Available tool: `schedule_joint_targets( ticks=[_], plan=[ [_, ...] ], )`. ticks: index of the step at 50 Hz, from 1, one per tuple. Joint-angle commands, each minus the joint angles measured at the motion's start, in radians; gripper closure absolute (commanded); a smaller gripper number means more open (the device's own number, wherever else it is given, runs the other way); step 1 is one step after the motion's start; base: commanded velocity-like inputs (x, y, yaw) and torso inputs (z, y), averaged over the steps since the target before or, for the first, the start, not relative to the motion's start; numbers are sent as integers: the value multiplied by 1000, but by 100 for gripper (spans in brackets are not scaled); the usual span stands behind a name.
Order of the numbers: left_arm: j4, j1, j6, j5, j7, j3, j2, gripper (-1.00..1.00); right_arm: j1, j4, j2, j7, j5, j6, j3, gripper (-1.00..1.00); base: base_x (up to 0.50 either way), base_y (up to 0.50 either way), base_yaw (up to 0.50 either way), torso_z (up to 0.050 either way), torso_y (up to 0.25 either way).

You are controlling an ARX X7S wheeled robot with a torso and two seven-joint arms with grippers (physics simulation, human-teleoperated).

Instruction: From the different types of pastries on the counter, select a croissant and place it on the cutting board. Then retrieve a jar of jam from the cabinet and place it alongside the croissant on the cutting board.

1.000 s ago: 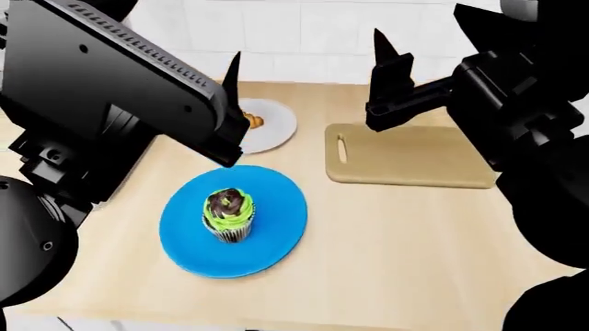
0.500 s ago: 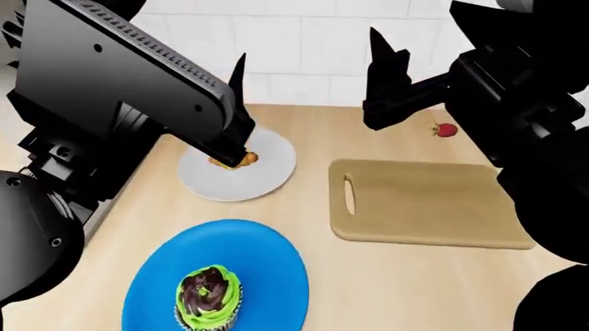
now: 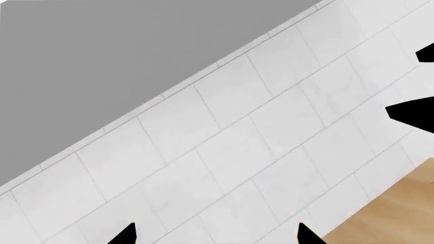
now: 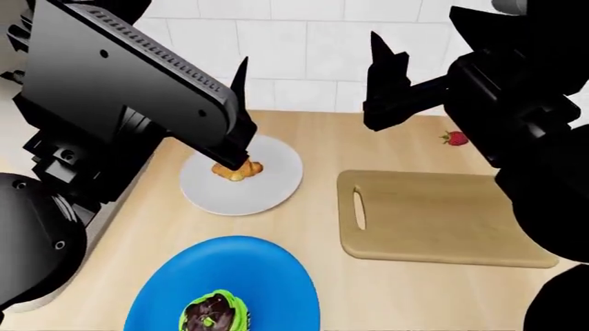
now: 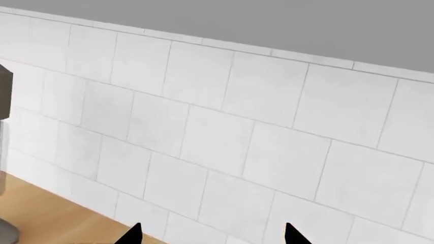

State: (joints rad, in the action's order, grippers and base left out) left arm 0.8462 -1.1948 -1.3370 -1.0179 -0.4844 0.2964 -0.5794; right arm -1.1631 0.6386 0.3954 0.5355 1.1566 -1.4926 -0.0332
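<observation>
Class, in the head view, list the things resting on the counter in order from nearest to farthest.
cupcake on the blue plate → cutting board → croissant on the grey plate → strawberry

— What sort of place was shown?
— A simulated kitchen. A light wood-look counter (image 4: 405, 289) met a white tiled backsplash (image 4: 304, 55).
— Further evidence?
— A cutting board (image 4: 442, 217), a grey plate (image 4: 276, 186), a blue plate (image 4: 267, 283) bearing a cupcake (image 4: 214, 314), and a strawberry (image 4: 453, 138).
</observation>
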Motion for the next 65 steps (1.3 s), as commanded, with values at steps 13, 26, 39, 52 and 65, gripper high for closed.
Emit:
schedule_joint_targets(
  ticks=[13, 26, 39, 52, 65],
  plan=[
    [-1, 10, 27, -1, -9, 28, -4, -100, -61, -230, -55, 25, -116, 68, 200, -100, 0, 0, 0, 0, 0],
    [-3, 15, 40, 1, -16, 40, -7, -100, -68, -300, -60, -63, -166, 169, 284, -100, 0, 0, 0, 0, 0],
    [-3, 33, 63, 11, -19, 57, -9, -100, -184, -536, -79, -258, -284, 318, 414, -100, 0, 0, 0, 0, 0],
    [-11, -18, 35, -51, -41, 15, -11, -100, -372, -803, -89, -647, -472, 490, 778, -100, 0, 0, 0, 0, 0],
    [-20, -43, 29, -91, -60, -9, -8, -100, -335, -846, -96, -826, -479, 643, 843, -100, 0, 0, 0, 0, 0]
  ],
)
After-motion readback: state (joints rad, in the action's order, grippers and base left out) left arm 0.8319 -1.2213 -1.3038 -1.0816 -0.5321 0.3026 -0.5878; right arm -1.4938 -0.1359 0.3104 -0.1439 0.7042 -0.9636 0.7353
